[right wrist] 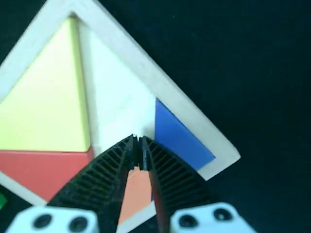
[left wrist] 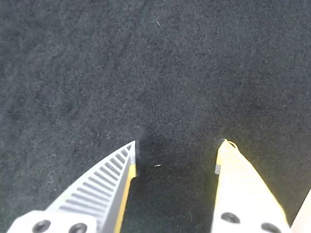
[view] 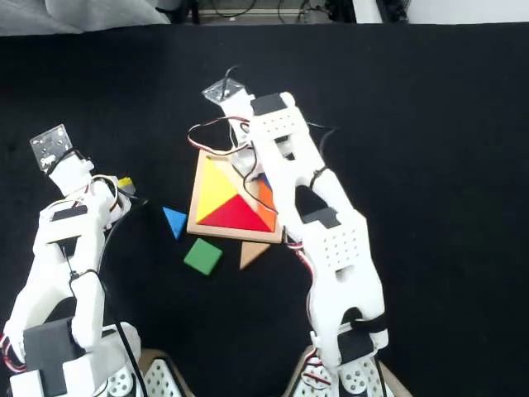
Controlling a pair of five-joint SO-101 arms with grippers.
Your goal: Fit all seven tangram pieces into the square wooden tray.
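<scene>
The square wooden tray (view: 194,208) lies mid-table, holding a yellow triangle (view: 215,186), a red triangle (view: 234,214) and an orange piece (view: 266,207). My right gripper (right wrist: 138,144) is shut, its black tips low over the tray's bare floor (right wrist: 116,102), between the yellow triangle (right wrist: 43,102), a blue piece (right wrist: 179,135) and the orange piece (right wrist: 136,189). Nothing shows between its fingers. Outside the tray lie a blue triangle (view: 174,221), a green square (view: 202,255) and a tan triangle (view: 252,252). My left gripper (left wrist: 177,151) hangs open over bare cloth, left of the tray.
Black cloth covers the whole table (view: 430,124). The right arm (view: 331,240) crosses the tray's right side and hides part of it. The loose pieces sit close along the tray's near and left edges. Open cloth lies to the far right and the back.
</scene>
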